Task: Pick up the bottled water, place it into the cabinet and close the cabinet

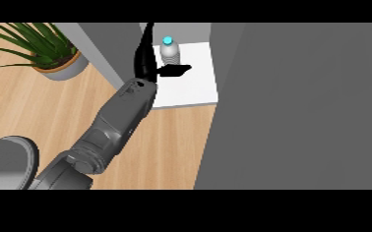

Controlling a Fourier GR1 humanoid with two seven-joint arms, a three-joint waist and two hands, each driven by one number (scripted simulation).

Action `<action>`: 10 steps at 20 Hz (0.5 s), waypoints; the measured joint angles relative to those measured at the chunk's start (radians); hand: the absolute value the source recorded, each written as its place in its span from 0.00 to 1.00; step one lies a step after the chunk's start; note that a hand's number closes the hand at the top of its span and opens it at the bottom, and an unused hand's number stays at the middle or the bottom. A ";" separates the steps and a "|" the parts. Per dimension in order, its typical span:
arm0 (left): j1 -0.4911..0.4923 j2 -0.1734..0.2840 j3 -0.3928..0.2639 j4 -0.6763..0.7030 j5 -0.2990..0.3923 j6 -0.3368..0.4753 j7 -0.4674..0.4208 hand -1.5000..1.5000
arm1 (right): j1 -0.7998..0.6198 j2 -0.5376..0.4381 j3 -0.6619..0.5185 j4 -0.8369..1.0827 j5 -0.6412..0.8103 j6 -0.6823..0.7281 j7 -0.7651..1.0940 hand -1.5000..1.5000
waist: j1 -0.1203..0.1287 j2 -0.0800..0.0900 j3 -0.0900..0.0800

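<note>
Your left hand [156, 68], fingers open beside the bottled water [169, 50] on the white surface, could topple it if you reach carelessly.

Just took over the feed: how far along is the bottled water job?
Not done yet: the water bottle stands upright on the white surface. In hand: nothing; the one visible hand sits beside the bottle, fingers open, about to grasp it. Left: pick up the bottle, place it into the cabinet and shut the grey cabinet door, which is open.
</note>
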 measured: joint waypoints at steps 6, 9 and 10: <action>0.033 -0.003 0.040 -0.090 0.041 -0.157 -0.115 1.00 | 0.001 -0.004 -0.006 -0.003 -0.007 -0.003 0.002 0.00 | 0.016 -0.006 -0.001; 0.030 -0.004 0.061 -0.134 0.077 -0.245 -0.152 1.00 | -0.009 -0.004 -0.003 -0.006 -0.008 -0.008 0.025 0.00 | 0.017 -0.010 -0.001; 0.041 -0.005 0.067 -0.145 0.088 -0.277 -0.173 1.00 | -0.008 -0.005 -0.002 -0.007 -0.007 -0.012 0.026 0.00 | 0.018 -0.011 -0.001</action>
